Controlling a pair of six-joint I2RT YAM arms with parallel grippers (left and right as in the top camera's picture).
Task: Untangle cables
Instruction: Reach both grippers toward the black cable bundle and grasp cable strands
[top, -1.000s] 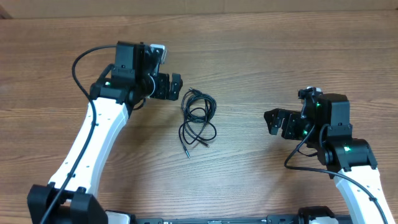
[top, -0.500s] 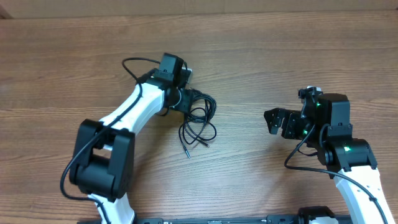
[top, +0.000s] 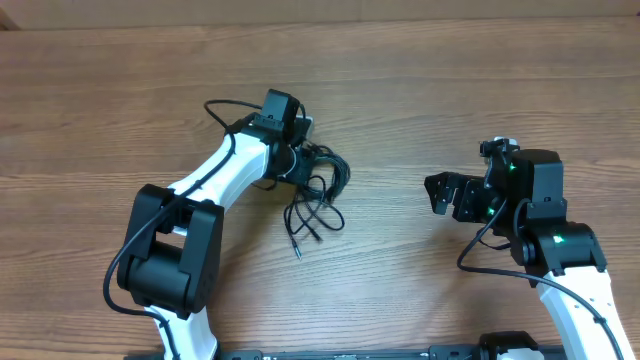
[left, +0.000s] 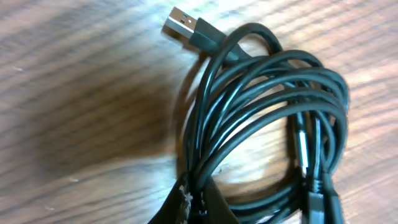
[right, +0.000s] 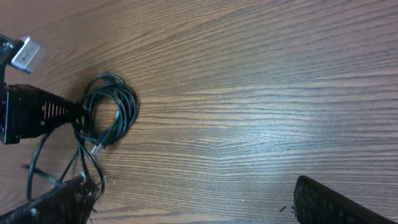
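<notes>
From above, the left arm reaches to the middle of the brown wooden worktop (top: 420, 90). Its left gripper (top: 306, 165) sits right at the top of the cables (top: 320, 195). The cables look like a small black bunch of loops. One thin loose end (top: 297, 250) trails toward the front edge.

The left wrist camera is very close, so it shows much more. The cables (left: 267, 124) are wound round and round into a ring lying on the wood. A flat silver plug (left: 183, 25) sticks out at the top of the ring. A little pale tip (left: 301, 146) shows on the right side of the ring. At the bottom of this picture the two black tips of the left gripper (left: 196, 206) are pressed together on the strands, with cable pinched between them.

The right wrist camera looks across the worktop from far off. Only this view shows the pinch from the side. The left gripper (right: 78, 116) bites the edge of the ring of cables (right: 111, 111). Loose strands hang down below the ring, and a small white tip (right: 96, 148) shows there.

The right gripper (top: 438, 196) is well apart from the cables, out on the right side. Its fingers (right: 59, 200) show in the bottom corners of its own view. They are spread wide with nothing between them but bare wood.
</notes>
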